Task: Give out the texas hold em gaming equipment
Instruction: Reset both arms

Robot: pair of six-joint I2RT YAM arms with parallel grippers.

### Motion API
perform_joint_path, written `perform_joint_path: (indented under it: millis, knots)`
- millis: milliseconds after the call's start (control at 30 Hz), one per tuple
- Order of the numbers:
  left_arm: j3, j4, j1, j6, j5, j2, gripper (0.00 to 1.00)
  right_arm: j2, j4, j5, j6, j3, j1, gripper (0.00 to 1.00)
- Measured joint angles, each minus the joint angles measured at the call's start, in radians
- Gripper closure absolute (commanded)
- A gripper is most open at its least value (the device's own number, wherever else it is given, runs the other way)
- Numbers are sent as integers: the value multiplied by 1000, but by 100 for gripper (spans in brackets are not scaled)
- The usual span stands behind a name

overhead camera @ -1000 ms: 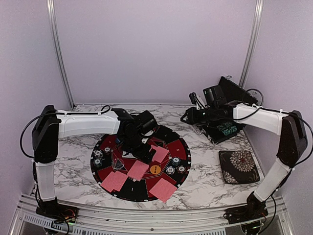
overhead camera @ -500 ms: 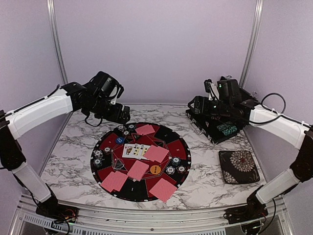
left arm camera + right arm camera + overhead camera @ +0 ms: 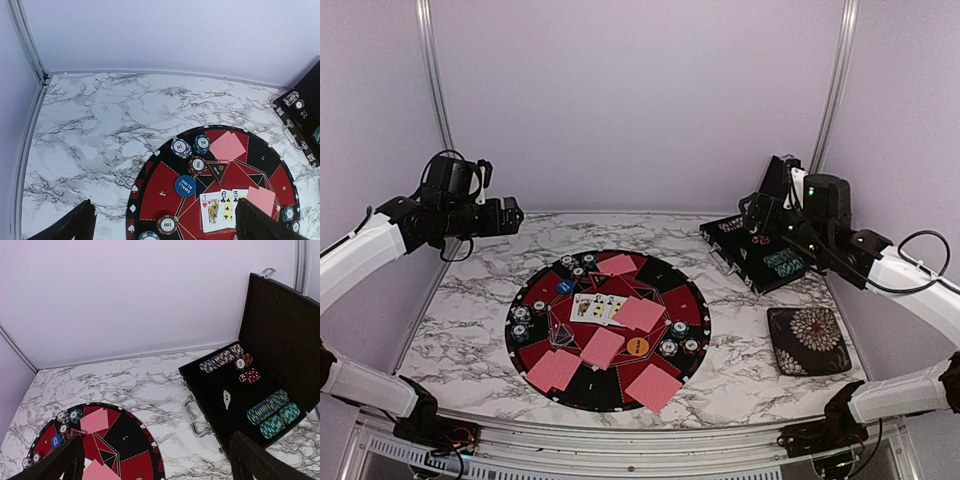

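The round black-and-red poker mat (image 3: 582,388) carries the texas hold em gaming equipment. Pink-backed cards (image 3: 653,386) lie at several seats, and a jack, a six and a three lie face up (image 3: 222,210) at its centre. Small chip stacks (image 3: 180,147) ring the mat. A blue small-blind button (image 3: 184,185) and an orange button (image 3: 637,346) lie on it. My left gripper (image 3: 510,215) hangs open and empty, high over the table's back left. My right gripper (image 3: 760,212) is open and empty above the black case (image 3: 738,250).
The open case (image 3: 280,330) at the back right holds rows of green chips (image 3: 272,412), a blue-orange chip row (image 3: 220,358) and red dice (image 3: 249,376). A dark flower-patterned tray (image 3: 808,340) sits in front of it. Purple walls close in the back and sides.
My left arm lifted off the mat's centre and swung to the back left, uncovering the three face-up cards. My right gripper opened and rose from the case.
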Motion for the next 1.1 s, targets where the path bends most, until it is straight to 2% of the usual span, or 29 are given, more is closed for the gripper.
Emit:
perform_joint_path:
  millis: [367, 1100]
  knots:
    - [-89, 105, 44, -39, 36, -40, 1, -6, 11, 117, -1, -4, 2, 2]
    - [-99, 140, 44, -53, 51, -55, 1, -6, 66, 126, -4, -4, 3, 2]
